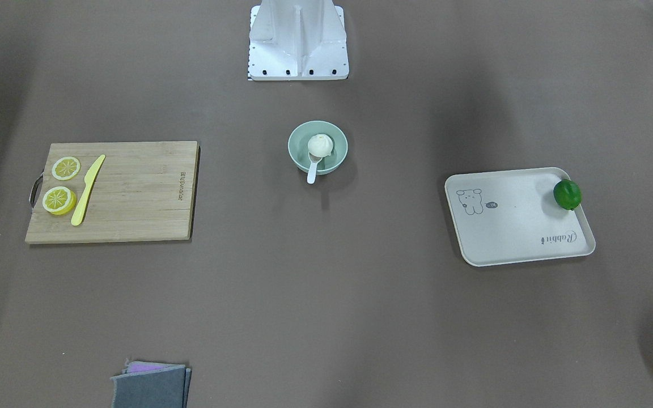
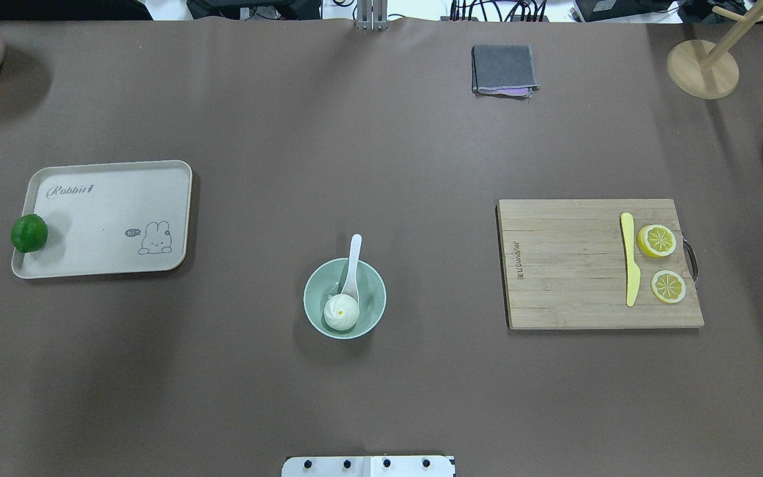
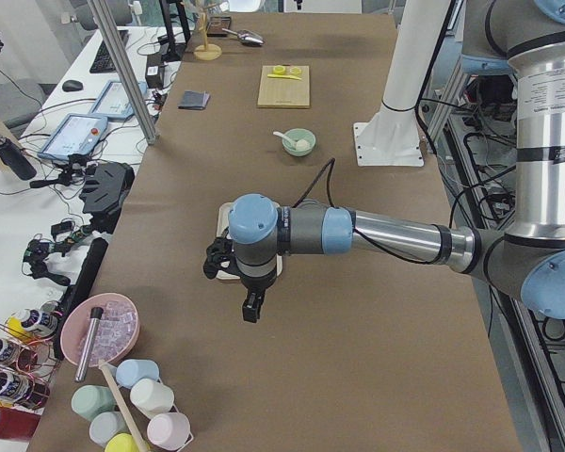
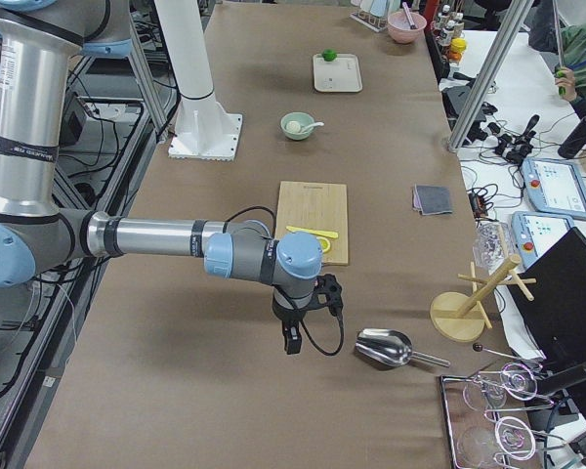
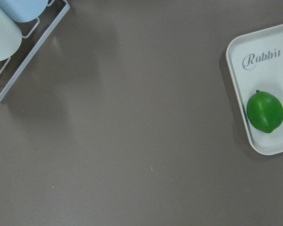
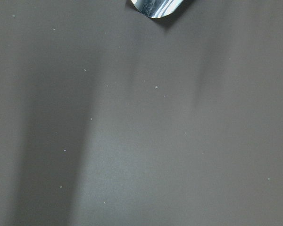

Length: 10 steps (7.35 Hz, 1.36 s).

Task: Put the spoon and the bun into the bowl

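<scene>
Both items look home: the small round white pleated bun (image 2: 341, 312) sits in the round pale mint-green bowl (image 2: 375, 301) mid-way along the brown bench (image 2: 222, 397), with the white ceramic soup spoon (image 2: 354, 255) scoop-down beside it (handle leaning over the rim). Nothing seems left to do; the left tool (image 3: 252, 309) and right tool (image 4: 293, 338) hang well apart from the bowl, and I cannot tell whether they are released or clenched.

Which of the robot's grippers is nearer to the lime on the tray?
Left. The left gripper hangs close to the lime, beside that end of the tray; the right gripper is far away, by the metal scoop.
</scene>
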Each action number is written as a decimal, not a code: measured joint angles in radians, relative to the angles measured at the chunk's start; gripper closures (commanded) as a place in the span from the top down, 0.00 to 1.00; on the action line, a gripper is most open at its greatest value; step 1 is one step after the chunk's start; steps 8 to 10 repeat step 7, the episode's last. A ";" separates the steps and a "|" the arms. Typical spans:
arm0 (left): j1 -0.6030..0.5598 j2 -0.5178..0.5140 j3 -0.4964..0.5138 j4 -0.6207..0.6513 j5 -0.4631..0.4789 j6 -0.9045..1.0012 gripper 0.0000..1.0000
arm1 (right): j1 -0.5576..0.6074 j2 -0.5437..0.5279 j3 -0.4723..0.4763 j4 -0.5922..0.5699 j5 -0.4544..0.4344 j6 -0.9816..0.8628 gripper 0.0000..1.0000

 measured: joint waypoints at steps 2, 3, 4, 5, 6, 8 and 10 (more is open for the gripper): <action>0.000 0.001 -0.001 -0.001 -0.001 0.001 1.00 | 0.001 -0.008 -0.002 0.000 0.011 0.000 1.00; 0.000 0.001 0.003 -0.001 0.001 0.001 1.00 | 0.001 -0.012 -0.005 0.000 0.020 0.000 1.00; 0.000 0.001 0.007 -0.001 0.003 0.001 1.00 | 0.001 -0.015 -0.007 0.000 0.026 0.000 1.00; 0.000 0.001 0.004 -0.001 0.004 0.001 1.00 | 0.001 -0.016 -0.008 0.000 0.029 0.000 1.00; 0.000 0.001 0.002 0.000 0.004 0.001 1.00 | 0.001 -0.020 -0.008 0.000 0.032 0.000 1.00; 0.000 0.002 0.001 0.001 0.001 0.001 1.00 | 0.001 -0.026 -0.009 -0.001 0.035 0.000 1.00; 0.000 0.002 0.001 0.001 0.001 0.001 1.00 | 0.001 -0.026 -0.009 -0.001 0.035 0.000 1.00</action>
